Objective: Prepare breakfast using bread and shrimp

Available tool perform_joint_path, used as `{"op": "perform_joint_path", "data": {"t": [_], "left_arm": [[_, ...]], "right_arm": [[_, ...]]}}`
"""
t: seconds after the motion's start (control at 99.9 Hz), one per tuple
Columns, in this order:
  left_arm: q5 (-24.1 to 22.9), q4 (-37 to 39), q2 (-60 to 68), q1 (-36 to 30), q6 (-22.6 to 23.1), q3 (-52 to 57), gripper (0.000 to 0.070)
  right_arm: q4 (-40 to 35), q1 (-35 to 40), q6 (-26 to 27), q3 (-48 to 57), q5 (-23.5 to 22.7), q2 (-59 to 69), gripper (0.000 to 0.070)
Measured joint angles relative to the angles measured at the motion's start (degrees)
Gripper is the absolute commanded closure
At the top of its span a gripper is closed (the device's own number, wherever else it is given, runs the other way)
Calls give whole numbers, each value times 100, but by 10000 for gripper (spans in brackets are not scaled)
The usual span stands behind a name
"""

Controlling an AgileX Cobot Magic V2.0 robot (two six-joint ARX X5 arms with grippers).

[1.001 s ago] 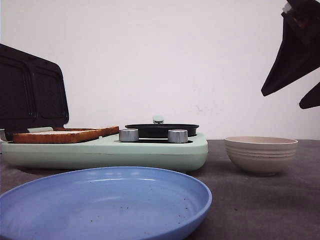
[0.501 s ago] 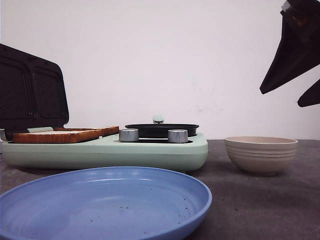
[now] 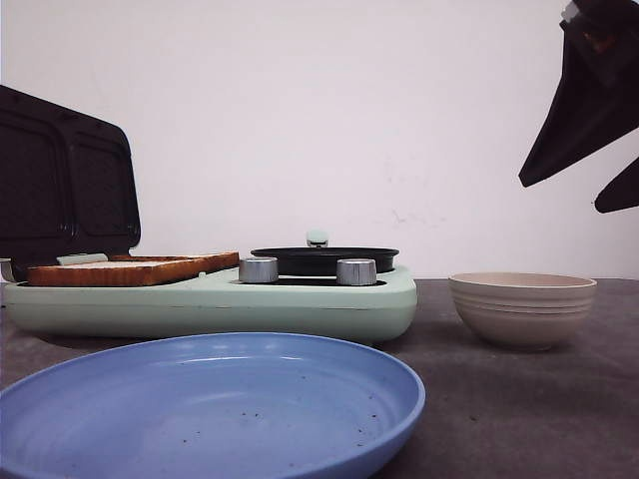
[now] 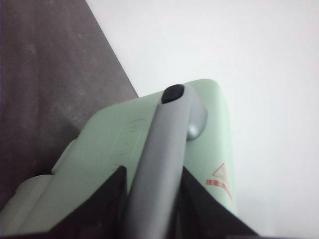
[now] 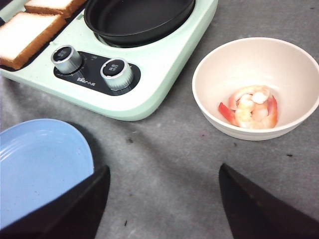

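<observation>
Bread (image 3: 125, 268) flat on griddle (image 3: 210, 299), slices side by side.

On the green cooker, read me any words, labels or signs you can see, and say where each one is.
Red warning triangle with small red characters beside it, on the cooker's lid: too blurred to read.
Small white print below the two knobs, on the black control panel: too small to read.
Markings on the knob tops: unreadable.
</observation>
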Motion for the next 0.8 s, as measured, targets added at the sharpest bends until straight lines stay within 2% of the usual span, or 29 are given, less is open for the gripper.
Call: {"op": "perform_joint_path", "data": {"t": [0.29, 0.42, 0.801], "left_arm": [[2, -238, -118, -737, 667, 92, 694], [-129, -472, -151, -1187, 1202, 125, 694], [-1410, -1311, -98, -2597, 2691, 162, 694]], "right_arm": [[0, 0, 0, 0, 0, 2, 278], [0, 0, 0, 0, 0, 2, 278], [0, 0, 0, 0, 0, 2, 278]]}}
